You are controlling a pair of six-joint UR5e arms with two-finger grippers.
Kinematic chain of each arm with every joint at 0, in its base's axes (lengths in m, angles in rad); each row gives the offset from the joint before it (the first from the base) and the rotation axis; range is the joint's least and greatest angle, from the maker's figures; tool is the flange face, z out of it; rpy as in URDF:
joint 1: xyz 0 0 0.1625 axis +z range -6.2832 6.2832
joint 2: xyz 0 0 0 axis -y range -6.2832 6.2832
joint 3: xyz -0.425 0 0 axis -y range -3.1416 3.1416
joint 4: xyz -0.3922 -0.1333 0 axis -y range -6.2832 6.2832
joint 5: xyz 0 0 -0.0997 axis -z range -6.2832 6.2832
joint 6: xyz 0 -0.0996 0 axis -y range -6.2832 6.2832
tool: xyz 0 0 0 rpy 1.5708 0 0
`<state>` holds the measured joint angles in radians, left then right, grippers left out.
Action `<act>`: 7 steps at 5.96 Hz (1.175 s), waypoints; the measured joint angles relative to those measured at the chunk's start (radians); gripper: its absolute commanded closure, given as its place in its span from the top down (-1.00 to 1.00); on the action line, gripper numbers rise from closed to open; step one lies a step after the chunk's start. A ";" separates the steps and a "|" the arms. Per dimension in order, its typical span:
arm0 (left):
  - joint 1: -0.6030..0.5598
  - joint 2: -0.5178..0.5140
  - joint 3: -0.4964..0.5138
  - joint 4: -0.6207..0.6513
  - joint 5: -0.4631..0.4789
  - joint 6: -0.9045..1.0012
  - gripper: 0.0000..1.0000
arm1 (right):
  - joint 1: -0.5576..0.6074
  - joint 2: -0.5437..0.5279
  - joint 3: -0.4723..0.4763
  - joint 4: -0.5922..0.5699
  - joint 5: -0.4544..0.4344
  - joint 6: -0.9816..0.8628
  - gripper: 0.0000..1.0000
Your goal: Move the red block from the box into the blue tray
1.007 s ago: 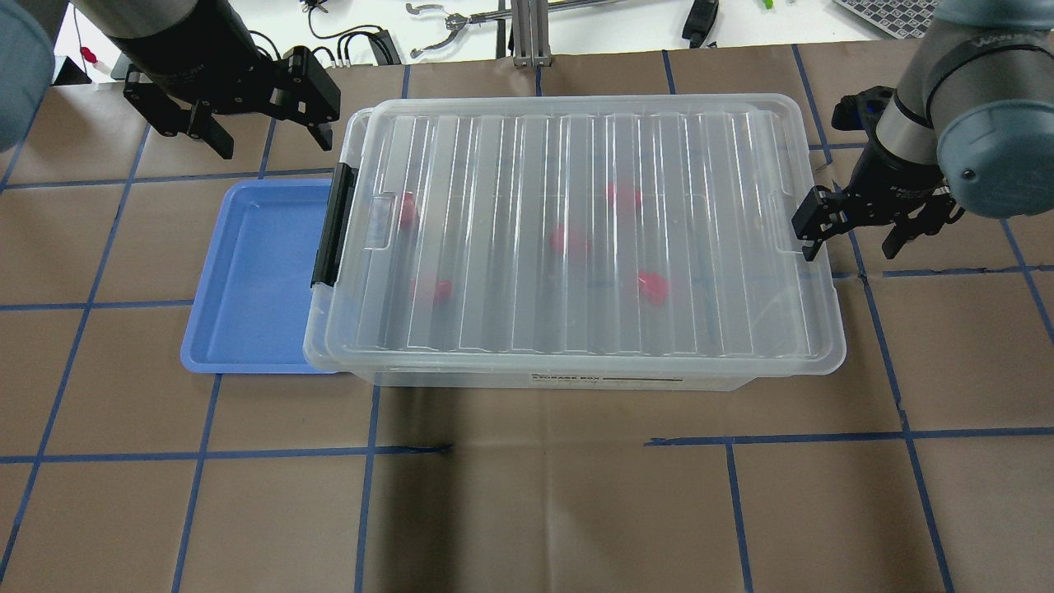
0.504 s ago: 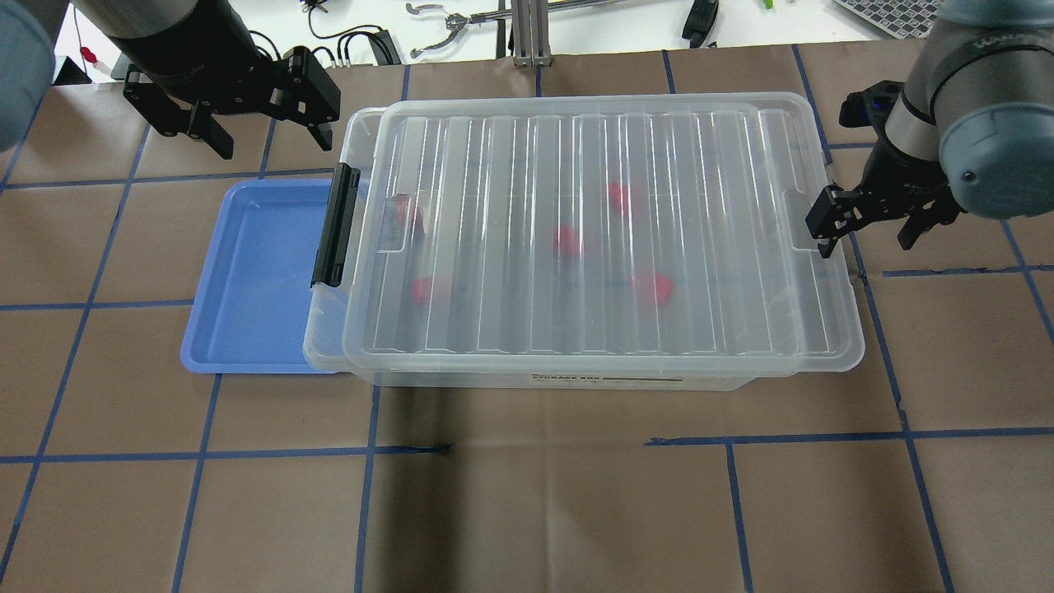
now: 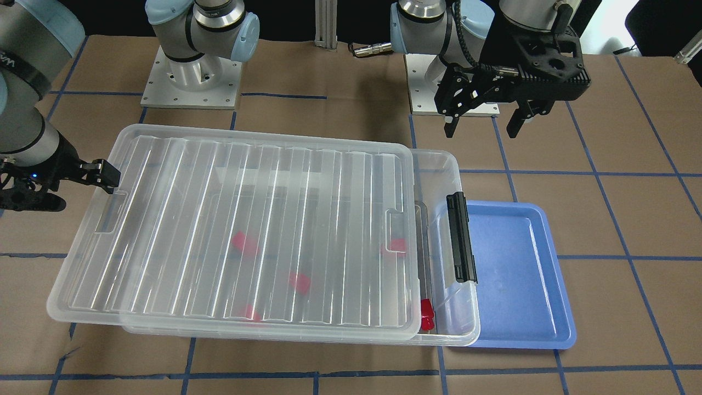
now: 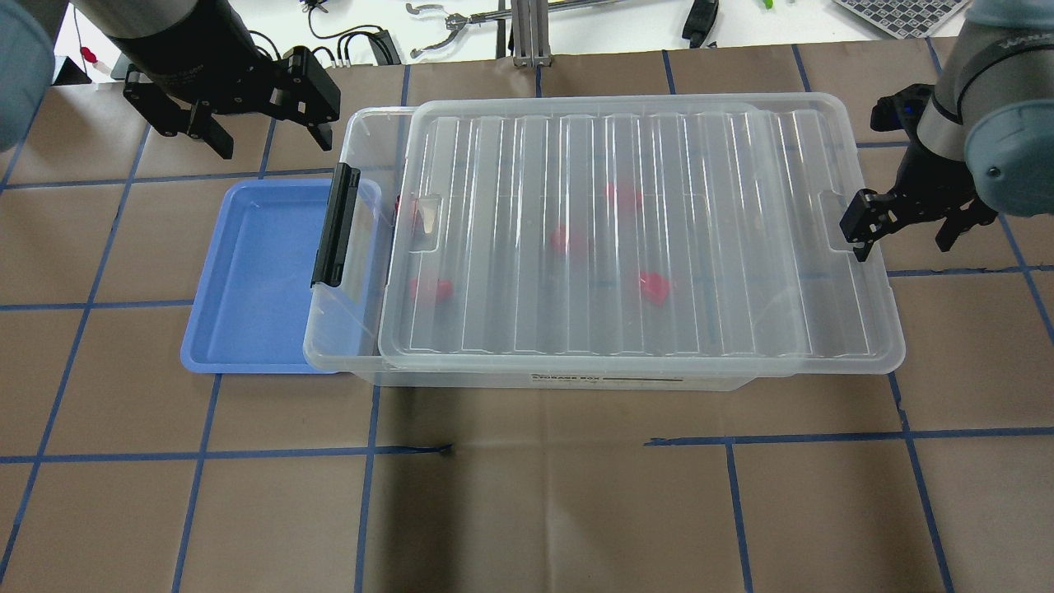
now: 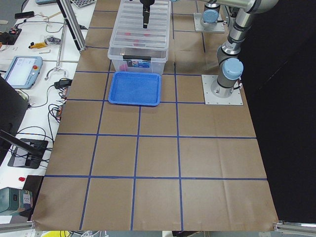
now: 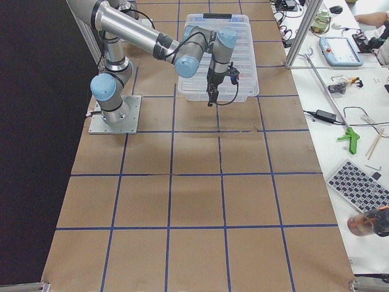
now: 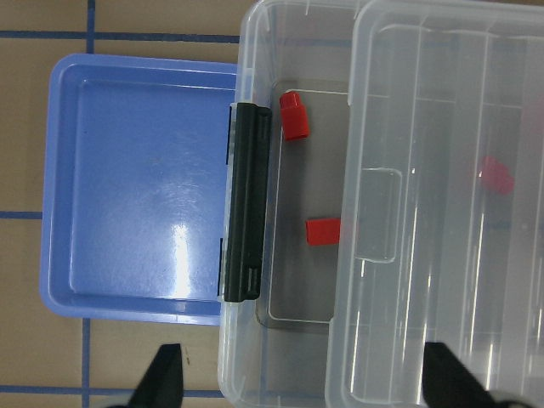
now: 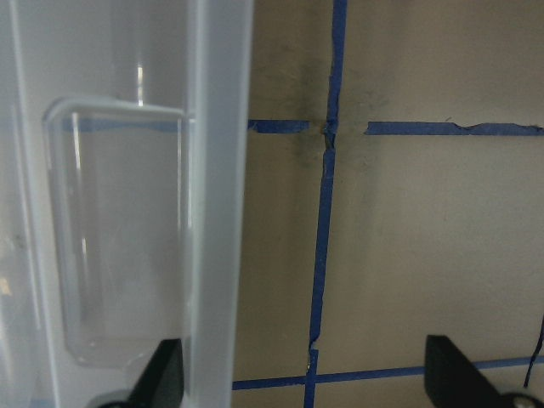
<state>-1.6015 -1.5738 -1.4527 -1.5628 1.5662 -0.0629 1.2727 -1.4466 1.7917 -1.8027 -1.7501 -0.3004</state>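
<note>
The brown paper-covered counter (image 4: 527,511) with its blue tape grid carries the large clear plastic storage box (image 4: 461,380). Its ribbed translucent lid (image 4: 700,247) lies offset toward the robot's right, overhanging that end and leaving a narrow strip uncovered beside the black latch bar (image 4: 333,224). The main risk is likely that overhang. If the lid is drawn much further it could tip off the rim and clatter onto the counter, or drag the whole box with it. The shallow periwinkle-blue plastic tray (image 4: 255,272) lies at the latch end, with the box's rim just beside or over its edge; I cannot tell which. A shifting box could therefore nudge it. The right end effector (image 4: 902,243) has its jaws wide apart and clamps nothing. One finger sits against the lid's rim by the handle notch, a hooked contact that could slip free. The left end effector (image 4: 270,142) hovers empty and wide open above the counter behind the tray. At that spread its fingers might strike the lid's edge or the latch bar when entering the strip. All the small glossy red plastic blocks are inside the box. One red block (image 7: 293,116) lies exposed near the latch and another (image 7: 322,230) sits partly under the lid's edge. The rest are beneath the lid. A slick block could squirt from a poor pinch.
</note>
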 measured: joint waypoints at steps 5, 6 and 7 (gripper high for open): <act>-0.004 0.001 0.000 -0.003 0.001 0.032 0.97 | -0.083 0.002 0.000 -0.027 -0.024 -0.099 1.00; -0.009 0.002 -0.002 -0.008 0.001 0.088 0.97 | -0.103 0.002 0.000 -0.031 -0.027 -0.113 1.00; -0.011 0.002 -0.002 -0.012 0.002 0.178 0.97 | -0.121 0.002 0.000 -0.032 -0.027 -0.120 1.00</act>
<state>-1.6122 -1.5716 -1.4551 -1.5748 1.5679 0.1153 1.1516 -1.4450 1.7917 -1.8342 -1.7776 -0.4200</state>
